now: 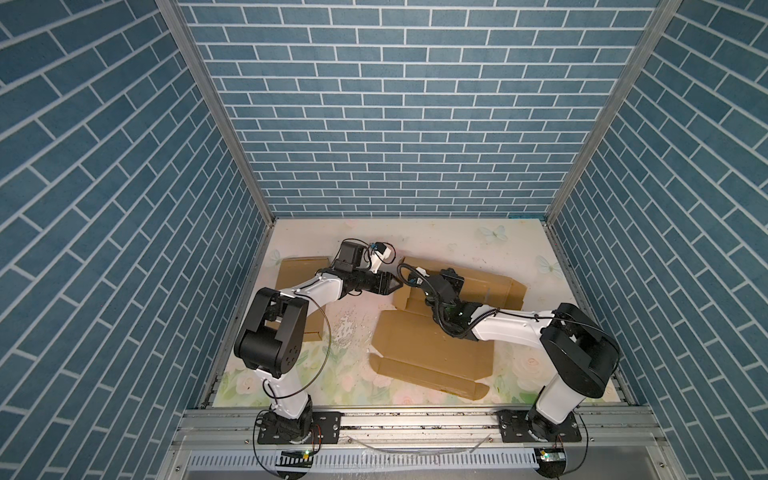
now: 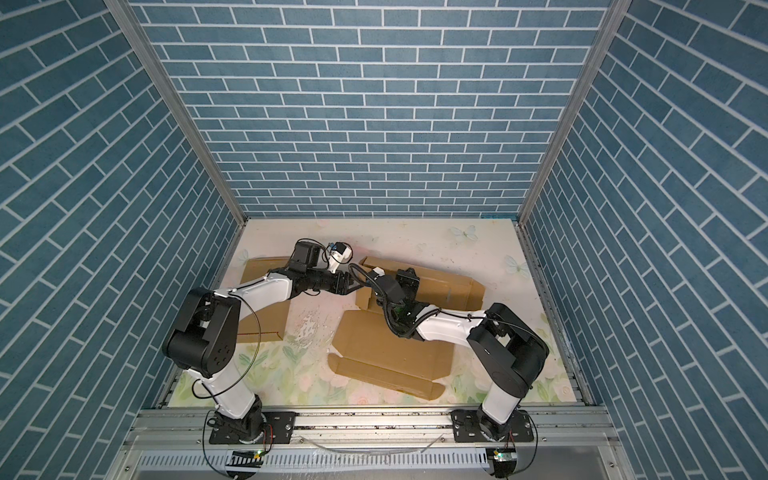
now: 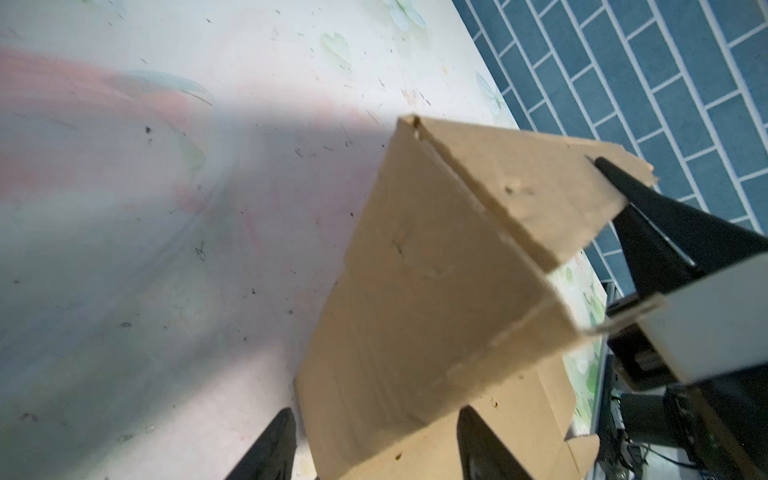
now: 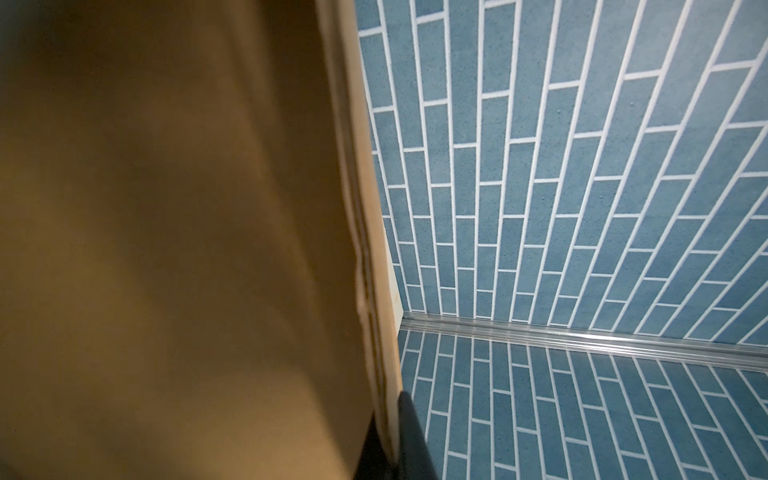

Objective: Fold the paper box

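Clamped shut with the right hand on the raised flap of the paper box; straddled, open, by the left hand at that flap's corner. Otherwise flat on the surface. Liable to slip free or buckle off-crease if pushed unevenly.

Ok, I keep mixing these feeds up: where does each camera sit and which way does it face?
Top views: above the front rail, facing down toward the back wall; left arm, right arm, paper box.
Right wrist: along the right end effector, shut on a box edge, toward brick walls.
Left wrist: past the open left end effector at the box's raised flap.
Shared: both wrist views show the right end effector's grip.
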### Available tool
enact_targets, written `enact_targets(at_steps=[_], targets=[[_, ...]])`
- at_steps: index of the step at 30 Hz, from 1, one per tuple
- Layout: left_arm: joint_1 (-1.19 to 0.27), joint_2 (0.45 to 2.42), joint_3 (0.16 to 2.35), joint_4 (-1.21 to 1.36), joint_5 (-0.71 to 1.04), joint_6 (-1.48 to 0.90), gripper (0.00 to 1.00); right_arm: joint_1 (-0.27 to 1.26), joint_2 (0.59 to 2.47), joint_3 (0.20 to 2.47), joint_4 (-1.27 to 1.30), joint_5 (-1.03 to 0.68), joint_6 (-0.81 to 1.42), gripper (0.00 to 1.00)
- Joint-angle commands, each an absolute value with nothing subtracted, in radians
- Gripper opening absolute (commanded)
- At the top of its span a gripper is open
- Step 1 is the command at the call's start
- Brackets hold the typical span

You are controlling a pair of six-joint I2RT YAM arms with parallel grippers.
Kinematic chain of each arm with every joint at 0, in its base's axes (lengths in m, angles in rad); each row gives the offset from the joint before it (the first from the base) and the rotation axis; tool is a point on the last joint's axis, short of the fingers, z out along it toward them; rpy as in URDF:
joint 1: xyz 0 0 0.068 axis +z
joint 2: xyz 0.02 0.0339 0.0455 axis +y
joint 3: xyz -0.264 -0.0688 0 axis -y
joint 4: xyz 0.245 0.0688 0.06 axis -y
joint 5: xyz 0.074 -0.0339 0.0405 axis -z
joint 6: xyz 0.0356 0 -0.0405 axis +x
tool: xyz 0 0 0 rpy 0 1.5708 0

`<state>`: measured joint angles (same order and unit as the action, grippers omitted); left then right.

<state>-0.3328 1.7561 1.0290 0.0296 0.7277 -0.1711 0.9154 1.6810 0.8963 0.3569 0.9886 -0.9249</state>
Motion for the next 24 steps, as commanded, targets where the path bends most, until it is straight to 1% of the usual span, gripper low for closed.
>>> enact_targets(at_steps=[1,5,7,13,14,19,24], targets=[[-0.344,1.763,0.988,0.182,0.614,-0.181,0.59,0.919,1.648,0.875,0.343,0.957,-0.923,0.00],[-0.368,1.761,0.940,0.291,0.540,-0.178,0.58,0.919,1.633,0.876,0.311,0.945,-0.899,0.00],[-0.377,1.762,0.922,0.320,0.497,-0.183,0.56,0.920,1.631,0.876,0.311,0.945,-0.899,0.00],[-0.439,1.762,0.877,0.381,0.324,-0.177,0.44,0.930,1.635,0.883,0.311,0.943,-0.897,0.00],[-0.450,1.761,0.868,0.394,0.290,-0.174,0.43,0.931,1.636,0.885,0.311,0.946,-0.897,0.00],[-0.477,1.762,0.826,0.467,0.169,-0.206,0.28,0.937,1.639,0.888,0.311,0.945,-0.896,0.00],[-0.512,1.781,0.801,0.547,0.098,-0.234,0.21,0.940,1.639,0.890,0.301,0.945,-0.885,0.00]])
